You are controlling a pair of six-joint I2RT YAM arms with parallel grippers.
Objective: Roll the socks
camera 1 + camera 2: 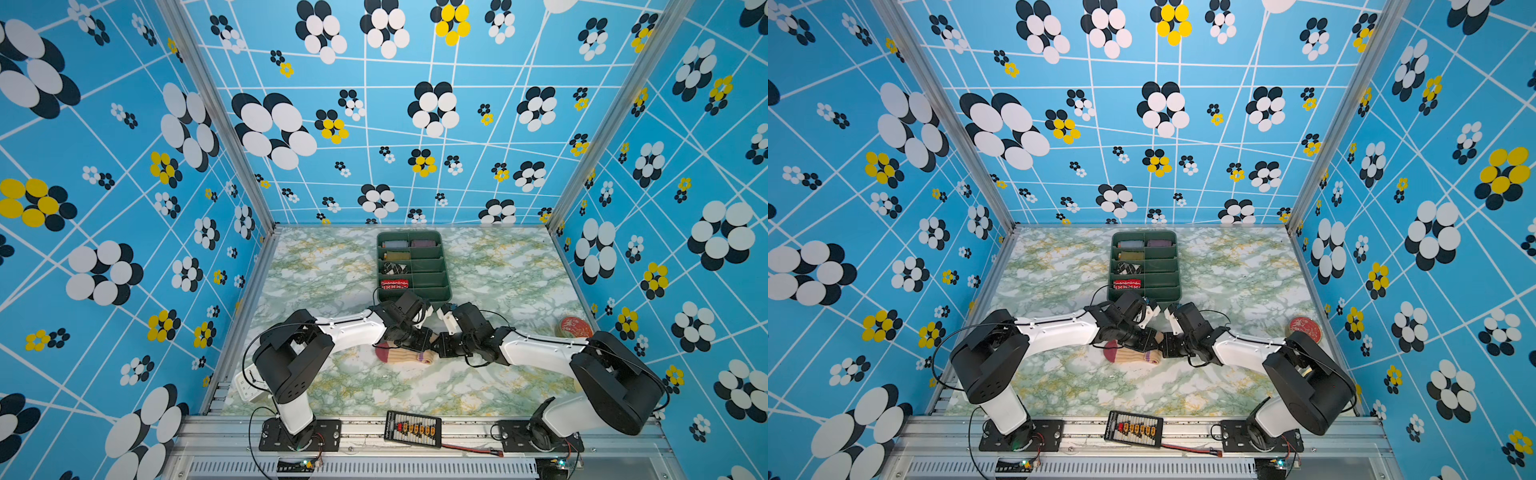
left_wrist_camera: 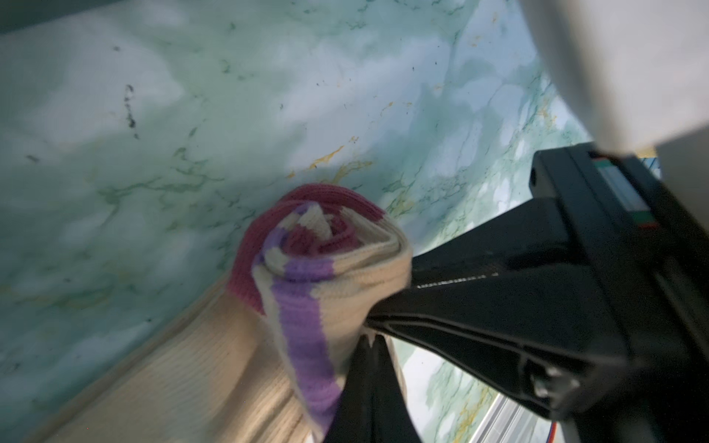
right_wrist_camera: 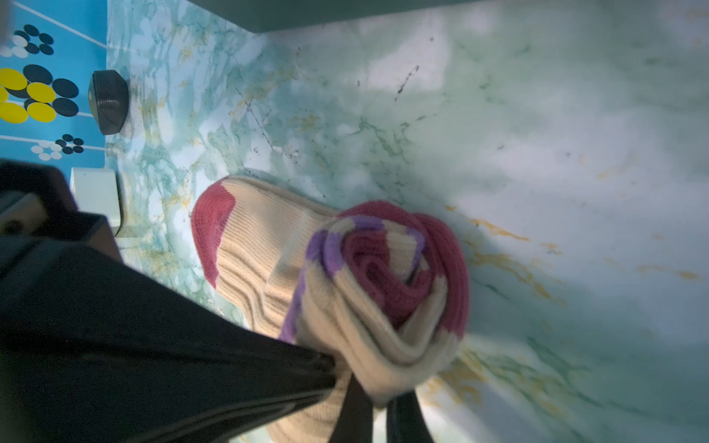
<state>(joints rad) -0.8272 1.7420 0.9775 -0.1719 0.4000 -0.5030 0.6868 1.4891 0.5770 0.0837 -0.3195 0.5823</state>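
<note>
Rolling seems half done: my left claw [image 2: 370, 333] and right claw [image 3: 356, 379] are both clenched on the rolled cuff end of the socks [image 1: 405, 356], which lie in the middle of the bench [image 1: 374, 395]; next I should turn the roll toward the flat toe.

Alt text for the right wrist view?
Pale cream ribbed socks with dark red toe and purple stripes, partly rolled from the cuff, lie on a green marbled tabletop. The black left gripper and right gripper are shut on the roll.
</note>
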